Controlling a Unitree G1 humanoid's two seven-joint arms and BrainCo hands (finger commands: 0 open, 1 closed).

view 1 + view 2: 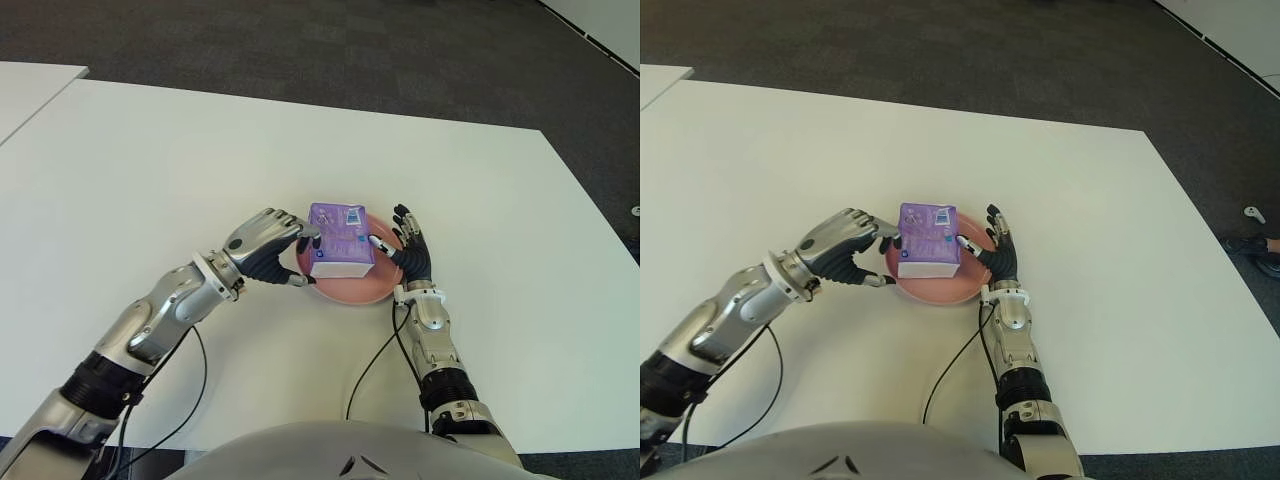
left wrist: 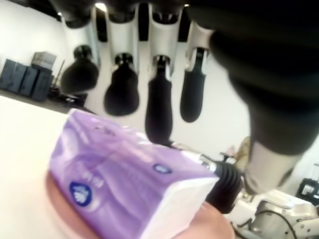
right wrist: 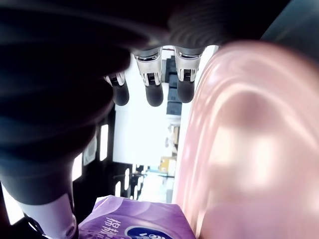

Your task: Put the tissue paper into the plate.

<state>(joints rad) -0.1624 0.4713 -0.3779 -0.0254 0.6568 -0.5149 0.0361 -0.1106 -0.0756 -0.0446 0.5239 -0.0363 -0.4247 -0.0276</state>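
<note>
Left eye view: tissue pack (image 1: 338,241) already sitting in the pink plate (image 1: 350,290), a bit toward the plate's left side. Left hand (image 1: 268,247) just beside the pack, fingers (image 2: 158,107) nearly closed, gripping nothing. Right hand (image 1: 410,256) at the plate's right rim, fingers (image 3: 152,85) extended, also empty. Best bet now: back both hands straight out sideways, slowly, without clipping the pack or nudging the plate across the white table (image 1: 150,180).
</note>
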